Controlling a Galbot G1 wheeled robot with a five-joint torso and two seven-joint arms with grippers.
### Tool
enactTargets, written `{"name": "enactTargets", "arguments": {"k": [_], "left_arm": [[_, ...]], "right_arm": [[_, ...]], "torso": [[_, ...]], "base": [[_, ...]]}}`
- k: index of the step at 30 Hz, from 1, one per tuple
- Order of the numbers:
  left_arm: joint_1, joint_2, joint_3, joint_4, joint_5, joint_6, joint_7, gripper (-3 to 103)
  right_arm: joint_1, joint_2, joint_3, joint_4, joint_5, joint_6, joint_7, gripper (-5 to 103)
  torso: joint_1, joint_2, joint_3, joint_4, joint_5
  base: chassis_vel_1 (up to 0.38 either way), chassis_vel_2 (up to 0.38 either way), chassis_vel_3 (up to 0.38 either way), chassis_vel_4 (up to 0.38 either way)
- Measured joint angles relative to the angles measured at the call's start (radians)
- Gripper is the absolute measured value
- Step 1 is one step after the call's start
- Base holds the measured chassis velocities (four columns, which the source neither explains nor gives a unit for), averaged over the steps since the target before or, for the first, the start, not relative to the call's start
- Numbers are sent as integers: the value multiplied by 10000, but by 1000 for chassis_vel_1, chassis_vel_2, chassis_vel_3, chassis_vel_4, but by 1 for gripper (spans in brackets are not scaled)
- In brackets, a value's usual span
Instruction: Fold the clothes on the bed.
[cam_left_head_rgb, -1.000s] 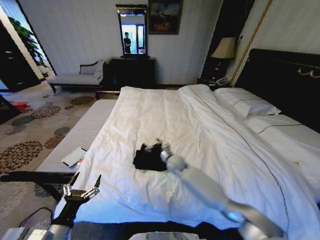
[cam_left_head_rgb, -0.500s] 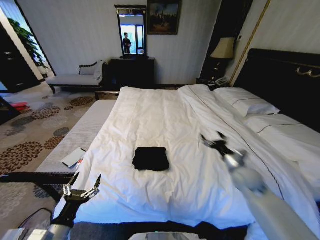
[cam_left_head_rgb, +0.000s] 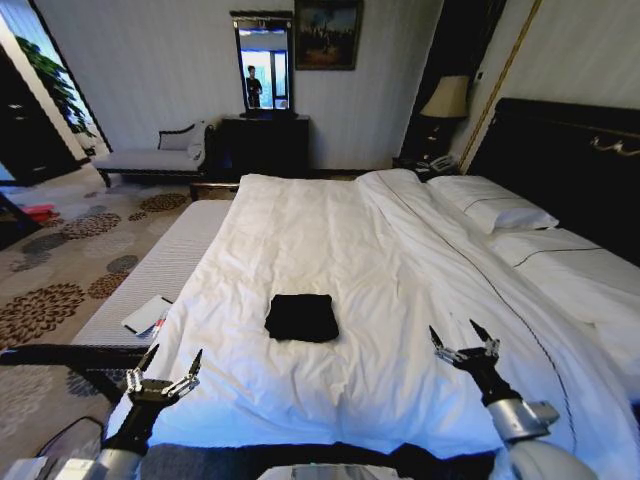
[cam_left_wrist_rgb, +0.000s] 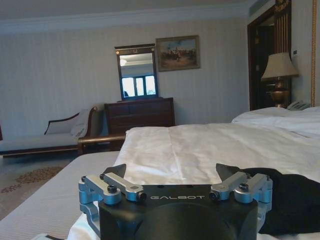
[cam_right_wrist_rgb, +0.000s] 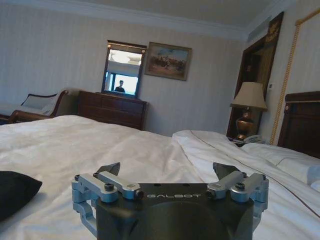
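Now you have the bed (cam_left_head_rgb: 330, 240) spread across most of your head view, its white duvet rumpled, with pillows (cam_left_head_rgb: 495, 212) lying against the dark headboard (cam_left_head_rgb: 570, 160) on your right side. Beside the bed on your left runs a grey bench (cam_left_head_rgb: 150, 280), with a small flat white item (cam_left_head_rgb: 147, 313) lying on it near the bed's edge. Against the far wall you can see a dark dresser (cam_left_head_rgb: 265, 140) with a mirror (cam_left_head_rgb: 264, 62) above it, a chaise (cam_left_head_rgb: 150, 155) to its left and a lamp (cam_left_head_rgb: 448, 98) by the headboard.

Your black top (cam_left_head_rgb: 301, 317) lies folded into a compact rectangle on the duvet, toward the near end of the bed and roughly midway between your two arms, touched by neither.

Your right gripper (cam_left_head_rgb: 464, 344) hangs above the duvet to the right of the top and well apart from it, fingers spread wide and holding nothing. Your left gripper (cam_left_head_rgb: 165, 372) sits low at the near left corner of the bed, over its edge by the bench, likewise spread wide and empty; from its wrist camera you see the top (cam_left_wrist_rgb: 295, 200) just beyond its fingers
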Motion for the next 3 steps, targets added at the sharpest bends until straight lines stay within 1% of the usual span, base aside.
{"name": "enactTargets", "arguments": {"k": [3], "left_arm": [[0, 0, 0, 0, 0, 0, -1, 100]], "right_arm": [[49, 44, -36, 0, -50, -4, 42, 100]], "torso": [[1, 0, 1, -1, 0]], "base": [[0, 0, 0, 0]]}}
